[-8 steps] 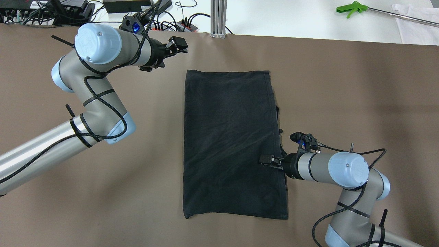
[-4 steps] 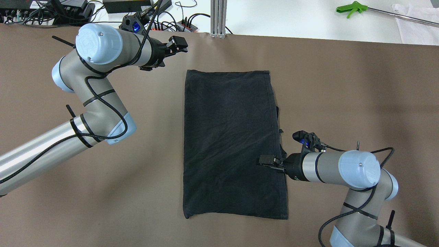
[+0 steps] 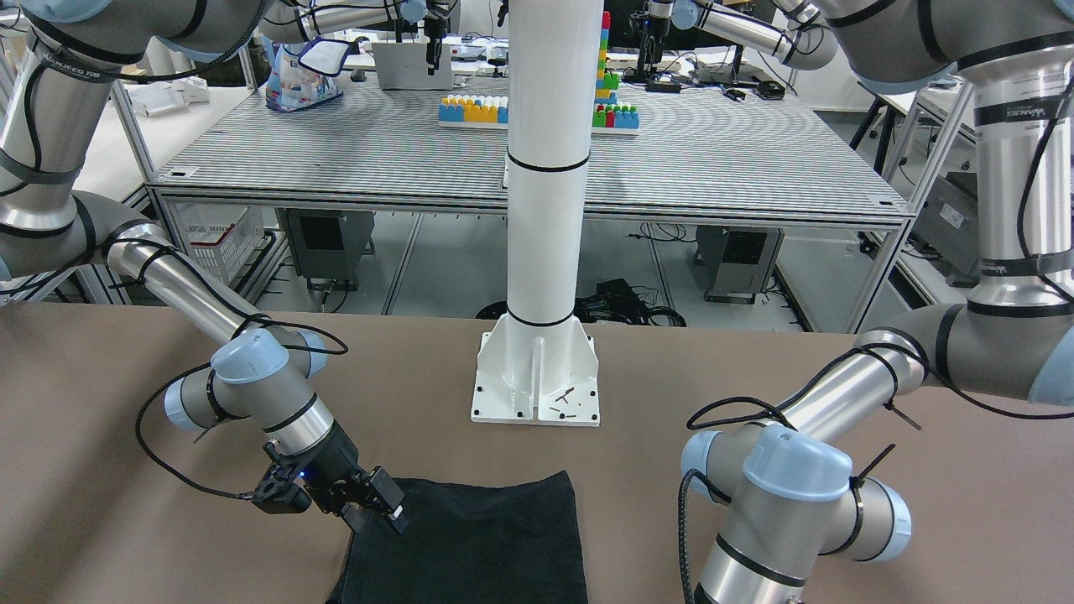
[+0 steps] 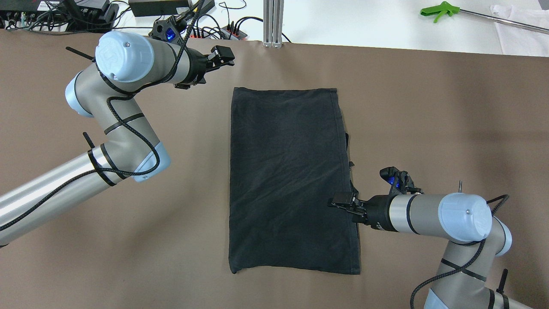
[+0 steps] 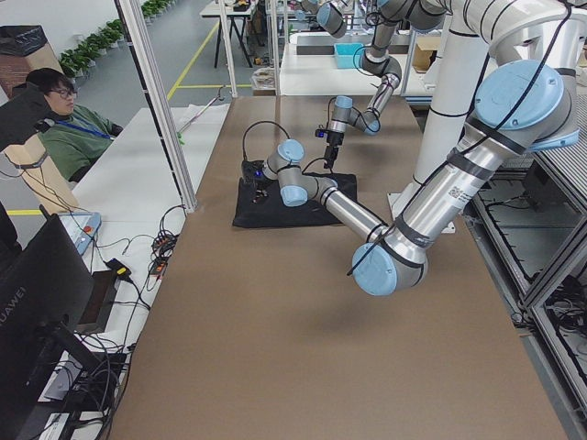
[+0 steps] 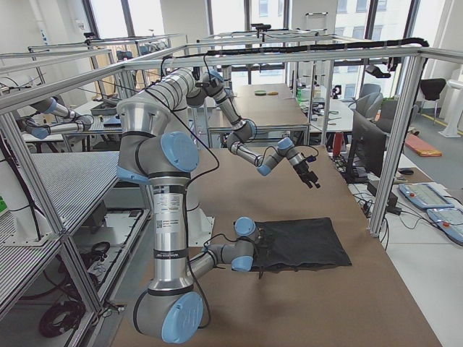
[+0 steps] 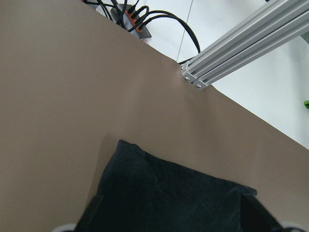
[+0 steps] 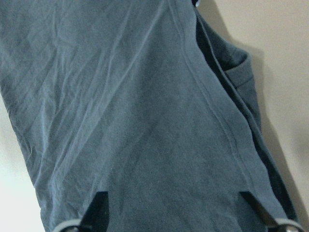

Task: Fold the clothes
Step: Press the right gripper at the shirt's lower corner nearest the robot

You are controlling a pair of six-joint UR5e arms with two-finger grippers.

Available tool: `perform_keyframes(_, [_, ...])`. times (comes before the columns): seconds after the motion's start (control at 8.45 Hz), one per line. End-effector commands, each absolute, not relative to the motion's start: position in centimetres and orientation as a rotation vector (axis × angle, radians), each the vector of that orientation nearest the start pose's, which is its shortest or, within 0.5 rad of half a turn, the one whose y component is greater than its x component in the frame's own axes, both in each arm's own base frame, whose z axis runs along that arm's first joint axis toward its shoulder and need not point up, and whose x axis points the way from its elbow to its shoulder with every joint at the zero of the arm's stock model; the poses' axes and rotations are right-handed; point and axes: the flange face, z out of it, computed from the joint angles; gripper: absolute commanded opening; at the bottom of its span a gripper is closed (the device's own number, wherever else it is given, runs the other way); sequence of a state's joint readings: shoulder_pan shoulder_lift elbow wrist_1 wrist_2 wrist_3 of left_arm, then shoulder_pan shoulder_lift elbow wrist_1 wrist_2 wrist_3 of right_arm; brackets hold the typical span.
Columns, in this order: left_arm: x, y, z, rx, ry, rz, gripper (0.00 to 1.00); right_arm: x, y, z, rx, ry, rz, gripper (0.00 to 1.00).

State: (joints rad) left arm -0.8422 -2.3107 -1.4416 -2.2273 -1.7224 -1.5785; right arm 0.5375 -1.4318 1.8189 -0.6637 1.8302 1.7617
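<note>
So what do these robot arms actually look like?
The left arm and right arm are silver-grey tubes with pale blue joint caps; black braided cables are tied along them. The left gripper and right gripper are small, black, two-fingered, each beside a blue light.

Legible text, seen from the table's left end: the one word that could be read in full was "HUAWEI", in pale capitals running up the dark casing of a monitor (image 5: pixel 37 312) at the near left, off the table. A white sticker with a dark printed patch sat on the upper tube of the left arm (image 5: pixel 456 194), and a similar sticker sat on the upright tube of the right arm (image 6: pixel 165 220); both were too small to read. From across the table, dark collars on the two arms' upper links carried pale capital lettering, blurred beyond reading. The clothes (image 4: pixel 291 180) presented a plain black face.
</note>
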Motion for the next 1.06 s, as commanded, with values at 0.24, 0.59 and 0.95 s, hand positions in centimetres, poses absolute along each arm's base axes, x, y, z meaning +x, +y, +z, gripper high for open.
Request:
perform_keyframes(0.24, [39.7, -62.5, 18.8, 0.406, 1.230, -0.638, 1.00, -43.6, -34.0, 38.3, -0.061, -1.272, 0.421, 0.94])
perform_keyframes(0.59, [39.7, -62.6, 18.8, 0.418, 1.224, -0.650, 1.00, -45.7, -33.4, 39.6, -0.053, -1.241, 0.424, 0.94])
perform_keyframes(0.95, [39.8, -62.6, 18.9, 0.419, 1.222, -0.649, 1.00, -46.9, -32.2, 39.7, -0.034, -1.237, 0.422, 0.94])
